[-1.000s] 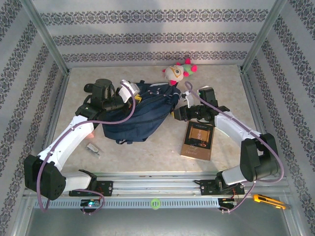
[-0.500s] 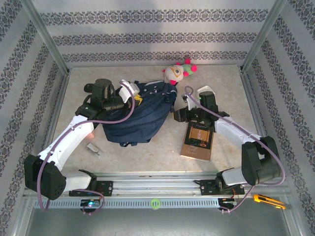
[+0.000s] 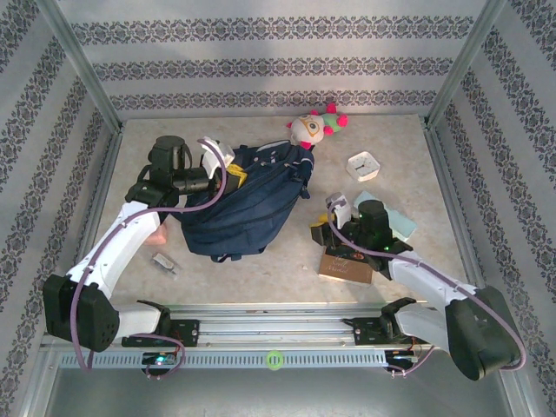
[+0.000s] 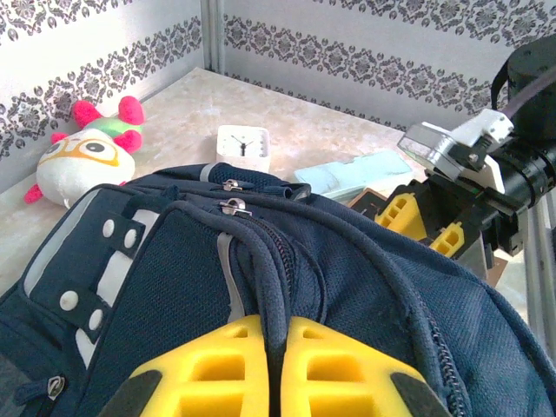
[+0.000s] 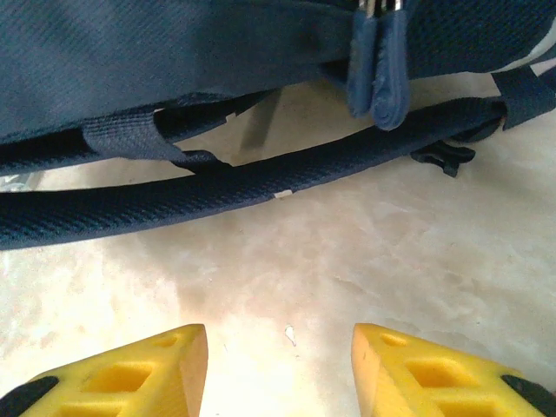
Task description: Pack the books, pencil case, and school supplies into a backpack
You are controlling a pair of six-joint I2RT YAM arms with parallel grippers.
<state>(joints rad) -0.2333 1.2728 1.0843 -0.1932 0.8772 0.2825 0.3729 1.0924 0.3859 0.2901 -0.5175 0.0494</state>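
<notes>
Your left gripper [image 4: 276, 334] is clamped tight on a ridge of the navy backpack [image 3: 248, 208], mid-table. Your right gripper [image 5: 280, 347] gapes half-open and empty beside its straps [image 5: 174, 204], near the book [image 3: 340, 268].

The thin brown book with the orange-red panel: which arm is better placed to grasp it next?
Probably right. The right gripper is open and empty beside the thin brown book; the left gripper is shut on the navy-blue backpack.
</notes>
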